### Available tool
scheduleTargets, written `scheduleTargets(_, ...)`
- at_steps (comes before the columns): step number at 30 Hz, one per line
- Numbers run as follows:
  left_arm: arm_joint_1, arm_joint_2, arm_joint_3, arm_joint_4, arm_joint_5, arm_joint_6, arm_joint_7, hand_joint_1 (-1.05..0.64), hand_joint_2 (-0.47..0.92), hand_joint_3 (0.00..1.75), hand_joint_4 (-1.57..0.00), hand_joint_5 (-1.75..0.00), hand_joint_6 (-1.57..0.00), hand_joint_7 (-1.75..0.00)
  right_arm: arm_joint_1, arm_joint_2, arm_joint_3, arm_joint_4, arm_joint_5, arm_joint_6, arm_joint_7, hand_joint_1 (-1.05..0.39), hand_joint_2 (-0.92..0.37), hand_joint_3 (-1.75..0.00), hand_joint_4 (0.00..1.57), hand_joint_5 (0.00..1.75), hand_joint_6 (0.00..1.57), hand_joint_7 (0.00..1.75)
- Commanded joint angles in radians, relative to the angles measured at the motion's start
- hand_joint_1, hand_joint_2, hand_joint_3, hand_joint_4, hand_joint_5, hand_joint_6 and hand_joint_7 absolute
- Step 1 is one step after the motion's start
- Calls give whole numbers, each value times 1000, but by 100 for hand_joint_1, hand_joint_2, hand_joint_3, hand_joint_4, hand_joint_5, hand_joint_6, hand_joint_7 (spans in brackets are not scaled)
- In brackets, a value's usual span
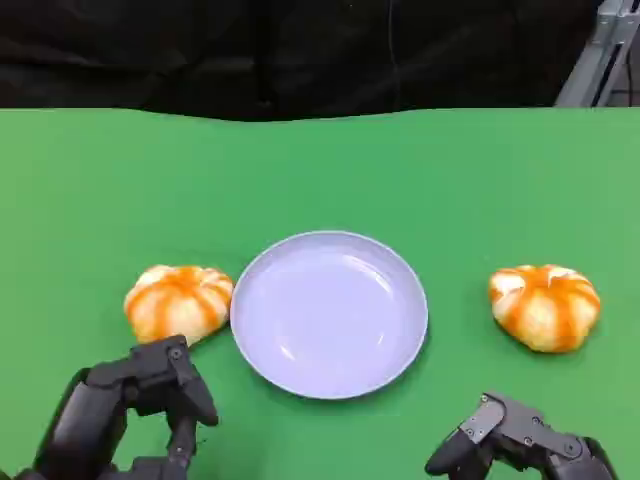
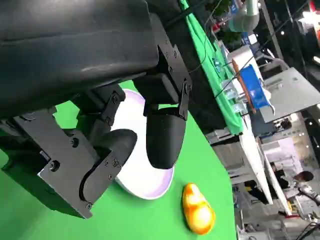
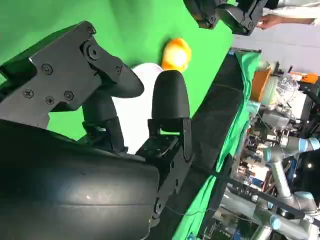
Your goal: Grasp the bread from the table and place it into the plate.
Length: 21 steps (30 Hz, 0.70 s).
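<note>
An empty pale lilac plate [image 1: 330,315] sits mid-table. One orange-and-white bread roll [image 1: 178,302] lies just left of it, a second roll [image 1: 545,305] to its right. My left hand [image 1: 130,410] hovers right in front of the left roll, holding nothing. Near the table's front edge my right hand [image 1: 520,445] is raised, well short of the right roll, and empty too. Past the fingers [image 2: 162,135], the left wrist view shows the plate [image 2: 142,182] and the right roll [image 2: 197,212]. The right wrist view shows the plate [image 3: 136,117] and the left roll [image 3: 176,54].
The green cloth [image 1: 320,180] runs back to a black backdrop along the far edge. A metal frame [image 1: 600,60] stands at the back right. The wrist views show benches, equipment and another robot arm beyond the table.
</note>
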Motion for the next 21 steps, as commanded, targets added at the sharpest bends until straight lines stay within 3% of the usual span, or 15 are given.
scheduleTargets(1,-4,12,13,2,-2,-8,7,-3,25,158,-88,-175,-84,-156,2,-3,-4,-1,5,0,-3,-7,-42,-123,70,159,74,127)
scheduleTargets(16,-12,3,19,13,-17,-15,10,-1,27,157,-86,-170,-82,-151,5,-2,-1,-2,8,0,-2,-8,-42,-123,70,159,74,127)
scheduleTargets(18,-19,-6,27,16,-15,-15,26,-2,34,142,-79,-153,-77,-132,4,0,1,-2,0,3,-4,-8,-42,-122,69,159,74,127)
scheduleTargets(19,-21,-9,30,16,-10,-14,32,-5,42,125,-74,-141,-72,-117,4,0,1,-3,-2,4,-5,-9,-42,-122,69,159,74,127)
scheduleTargets(21,-21,-10,34,7,29,2,60,-11,50,105,-67,-129,-61,-103,3,1,3,-1,1,5,-4,-9,-43,-122,70,159,74,127)
